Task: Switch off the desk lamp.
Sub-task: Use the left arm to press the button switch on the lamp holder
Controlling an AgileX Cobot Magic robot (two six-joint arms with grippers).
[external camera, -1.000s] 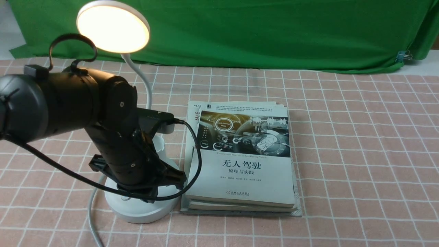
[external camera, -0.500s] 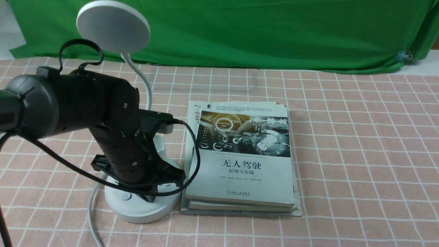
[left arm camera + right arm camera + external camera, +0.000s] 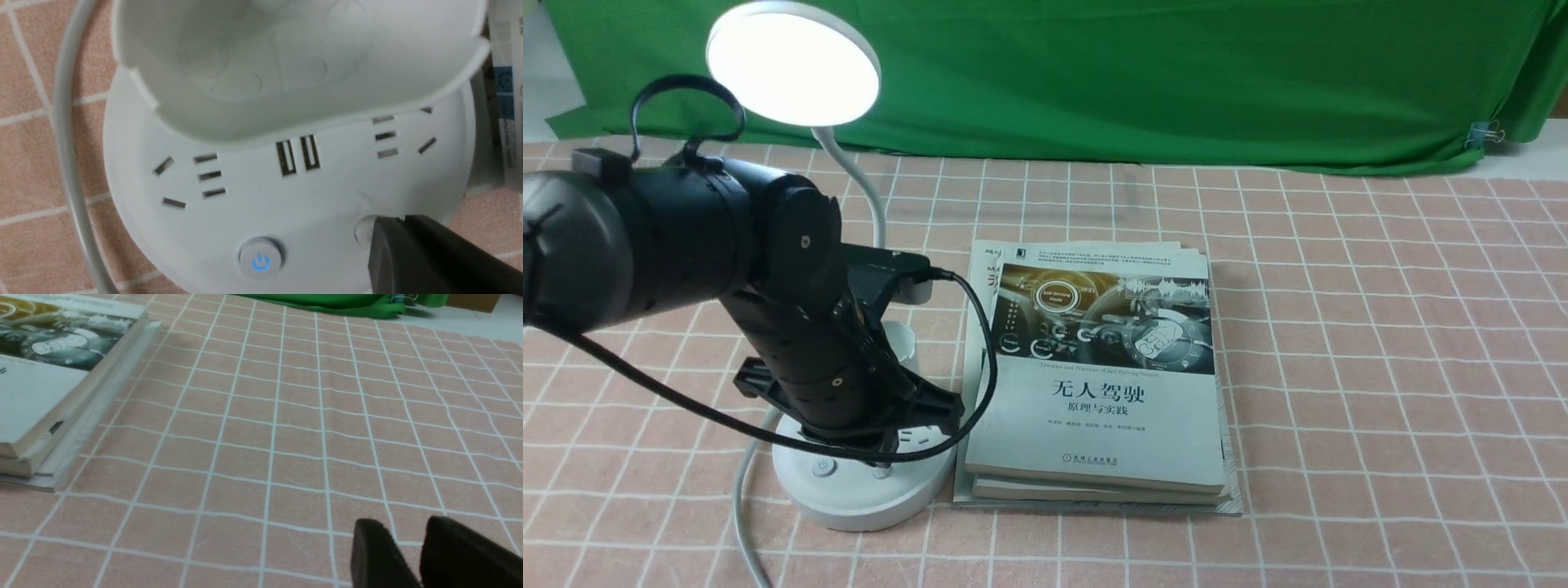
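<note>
The desk lamp stands at the left in the front view; its round disc head (image 3: 792, 61) glows white. Its thin neck (image 3: 870, 204) bends down behind my left arm to the round base (image 3: 849, 500). My left gripper (image 3: 882, 461) is shut and points down onto the base. In the left wrist view its shut tips (image 3: 402, 218) are just above a plain round button (image 3: 363, 230). That button sits beside a blue-lit power button (image 3: 260, 258), below the sockets and the cup-shaped holder (image 3: 286, 61). My right gripper (image 3: 404, 528) hovers over bare cloth, fingers slightly apart and empty.
A stack of books (image 3: 1103, 384) lies right next to the lamp base; it also shows in the right wrist view (image 3: 49, 375). The lamp's white cord (image 3: 742, 506) runs off the front edge. A green cloth (image 3: 1135, 73) hangs at the back of the checked tablecloth.
The lamp head glowed warm yellow, went dark half a second ago, and now glows white. My left arm dipped slightly, then rose a little.
</note>
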